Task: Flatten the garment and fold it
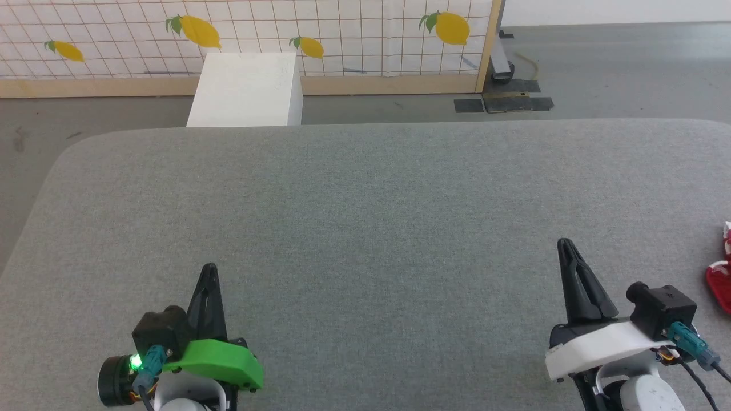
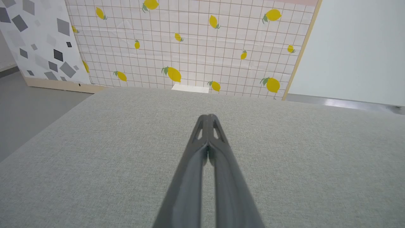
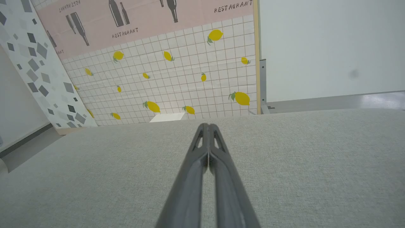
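A small part of the red garment [image 1: 721,285] with white trim shows at the right edge of the head view, lying on the grey table; the rest is cut off. My right gripper [image 1: 565,244] is shut with nothing in it, to the left of the garment and apart from it. At the lower left my left gripper [image 1: 209,268] is also shut and holds nothing. In the left wrist view the left gripper [image 2: 208,117] has its tips pressed together over bare cloth. The right gripper [image 3: 206,125] looks the same in the right wrist view.
The grey fabric-covered table [image 1: 365,211] spans most of the head view, with a rounded far-left corner. Beyond its far edge stands a white box [image 1: 245,88] in front of a lemon-patterned tiled panel [image 1: 342,34]. Grey floor lies to the left and far right.
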### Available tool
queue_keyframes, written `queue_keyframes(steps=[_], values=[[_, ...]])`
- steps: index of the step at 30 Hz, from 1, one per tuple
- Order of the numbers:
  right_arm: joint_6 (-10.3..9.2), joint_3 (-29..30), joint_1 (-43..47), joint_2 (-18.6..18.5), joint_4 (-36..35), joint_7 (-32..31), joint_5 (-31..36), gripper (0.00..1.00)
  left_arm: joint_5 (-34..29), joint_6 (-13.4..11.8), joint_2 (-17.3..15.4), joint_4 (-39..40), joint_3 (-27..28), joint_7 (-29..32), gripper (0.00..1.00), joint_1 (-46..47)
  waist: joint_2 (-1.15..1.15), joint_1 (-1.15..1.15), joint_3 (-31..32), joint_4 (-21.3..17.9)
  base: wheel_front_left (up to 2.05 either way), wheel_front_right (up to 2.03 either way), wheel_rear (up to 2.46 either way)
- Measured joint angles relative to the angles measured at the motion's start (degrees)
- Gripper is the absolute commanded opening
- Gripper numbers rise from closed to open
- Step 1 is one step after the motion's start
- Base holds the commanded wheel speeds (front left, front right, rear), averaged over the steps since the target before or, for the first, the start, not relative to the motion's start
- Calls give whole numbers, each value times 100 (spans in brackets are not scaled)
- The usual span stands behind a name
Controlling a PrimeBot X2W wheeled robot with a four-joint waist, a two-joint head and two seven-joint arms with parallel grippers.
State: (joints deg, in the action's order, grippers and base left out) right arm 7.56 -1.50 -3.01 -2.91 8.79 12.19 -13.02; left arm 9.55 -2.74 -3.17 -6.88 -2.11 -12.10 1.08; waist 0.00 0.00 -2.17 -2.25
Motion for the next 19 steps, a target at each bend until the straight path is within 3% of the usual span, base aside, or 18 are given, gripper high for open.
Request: queue_keyframes(steps=[19], values=[[0,27,24,0,-162,-226,252,0,-152,49,0,127,41,207,0,-1,0,0,42,44,0,0,0]])
